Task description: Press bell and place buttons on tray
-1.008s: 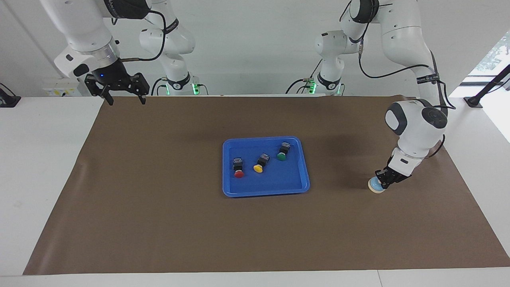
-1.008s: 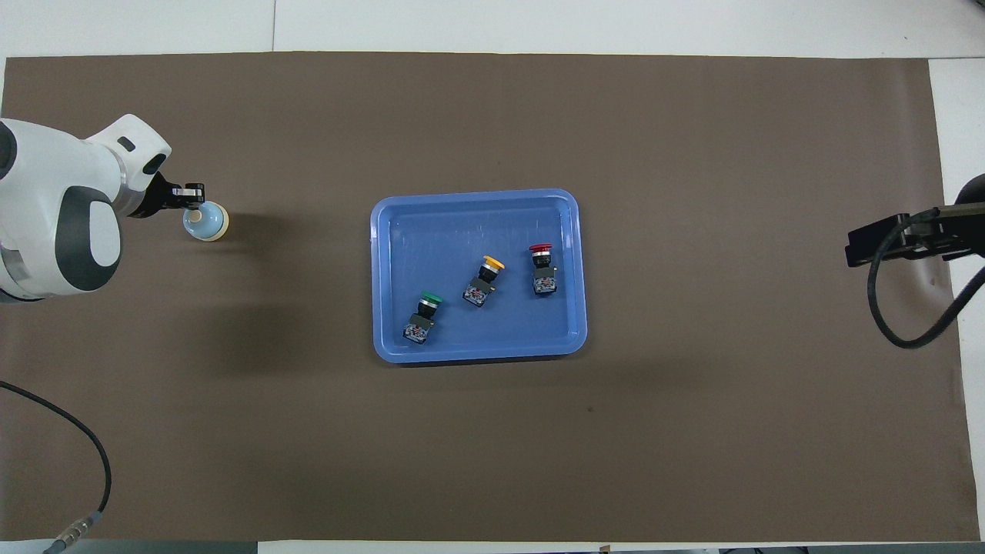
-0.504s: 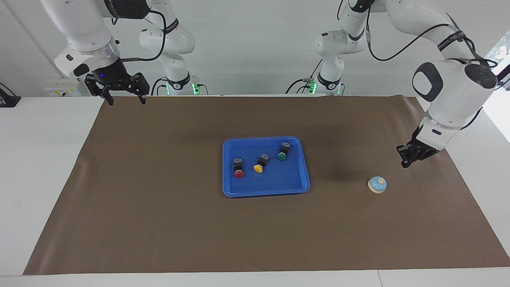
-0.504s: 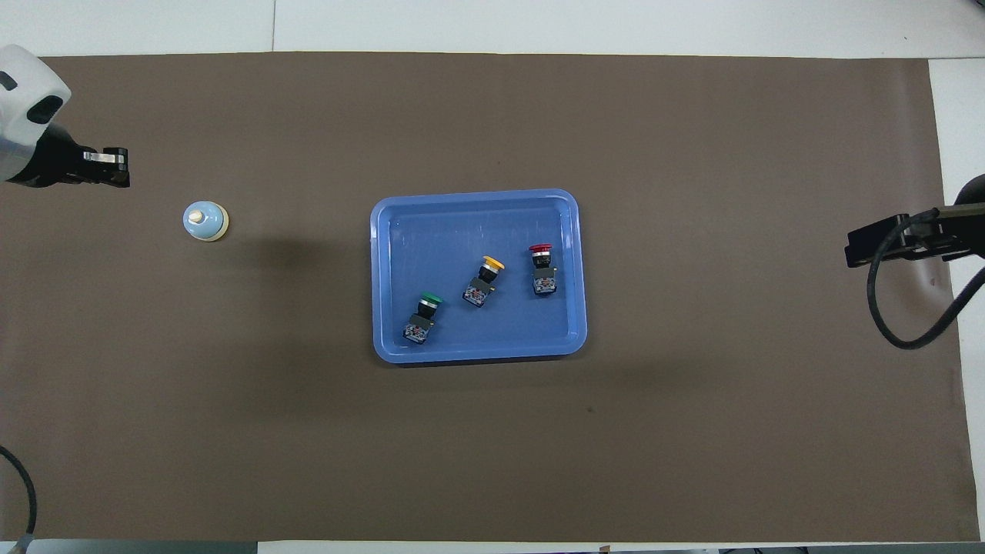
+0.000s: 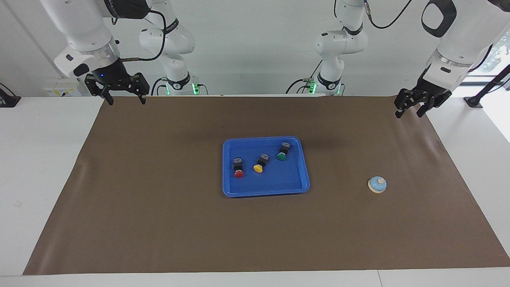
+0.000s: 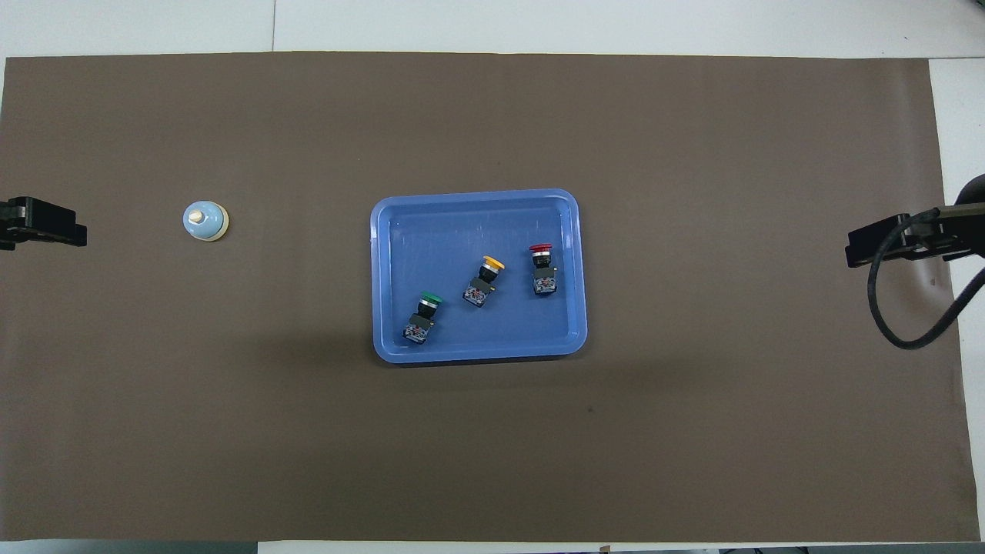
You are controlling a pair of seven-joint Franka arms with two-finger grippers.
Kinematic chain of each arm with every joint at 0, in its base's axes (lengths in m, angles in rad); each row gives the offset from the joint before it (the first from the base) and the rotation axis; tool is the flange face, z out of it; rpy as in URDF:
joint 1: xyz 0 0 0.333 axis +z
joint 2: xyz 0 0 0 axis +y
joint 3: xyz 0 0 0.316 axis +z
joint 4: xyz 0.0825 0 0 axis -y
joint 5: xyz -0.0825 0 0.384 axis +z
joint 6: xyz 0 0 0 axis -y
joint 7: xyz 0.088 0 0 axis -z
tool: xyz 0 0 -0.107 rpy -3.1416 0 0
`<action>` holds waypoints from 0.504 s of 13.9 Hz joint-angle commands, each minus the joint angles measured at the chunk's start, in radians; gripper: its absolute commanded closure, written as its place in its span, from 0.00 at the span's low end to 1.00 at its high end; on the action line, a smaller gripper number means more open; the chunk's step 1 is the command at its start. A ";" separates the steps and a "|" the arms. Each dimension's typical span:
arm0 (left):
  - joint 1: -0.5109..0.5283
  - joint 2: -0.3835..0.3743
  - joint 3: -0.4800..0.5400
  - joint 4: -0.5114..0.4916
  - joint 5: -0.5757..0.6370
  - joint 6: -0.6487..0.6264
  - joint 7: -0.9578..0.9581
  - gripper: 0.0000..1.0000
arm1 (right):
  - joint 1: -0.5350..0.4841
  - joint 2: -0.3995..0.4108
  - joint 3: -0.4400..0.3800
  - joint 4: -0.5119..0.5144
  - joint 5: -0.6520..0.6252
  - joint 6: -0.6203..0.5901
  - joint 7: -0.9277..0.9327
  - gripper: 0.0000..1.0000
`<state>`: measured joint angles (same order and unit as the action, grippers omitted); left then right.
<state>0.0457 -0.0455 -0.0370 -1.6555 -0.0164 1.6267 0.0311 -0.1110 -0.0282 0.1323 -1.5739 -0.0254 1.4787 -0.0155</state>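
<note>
A second ago the left pincer point(image 5: 410, 109) pressed closed on the small light-blue dome bell point(image 5: 377, 185); now it hangs open over the brown mat's edge at the left arm's end. The bell sits alone there, well apart from the bright blue plastic tray point(image 5: 303, 175), which holds the red point(image 5: 238, 171), yellow point(image 5: 259, 166) and green point(image 5: 282, 155) push-buttons, unmoved. The right pincer point(image 5: 124, 97) waits open. Only the facing view shows both pincers whole; overhead, tips alone.

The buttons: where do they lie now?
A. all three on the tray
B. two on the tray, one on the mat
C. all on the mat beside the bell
A: the red, yellow and green buttons all lie inside the tray.
</note>
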 commanded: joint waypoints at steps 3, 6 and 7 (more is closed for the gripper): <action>-0.009 -0.019 -0.008 -0.026 0.007 -0.016 -0.025 0.00 | -0.015 -0.019 0.010 -0.018 -0.004 -0.003 -0.017 0.00; -0.018 -0.024 -0.009 -0.035 0.004 -0.018 -0.019 0.00 | -0.015 -0.019 0.010 -0.018 -0.004 -0.003 -0.017 0.00; -0.027 -0.024 -0.008 -0.033 0.004 -0.022 -0.019 0.00 | -0.015 -0.019 0.010 -0.018 -0.004 -0.003 -0.017 0.00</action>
<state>0.0414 -0.0520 -0.0498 -1.6710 -0.0164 1.6160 0.0227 -0.1110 -0.0282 0.1323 -1.5739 -0.0254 1.4787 -0.0155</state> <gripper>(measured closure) 0.000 0.000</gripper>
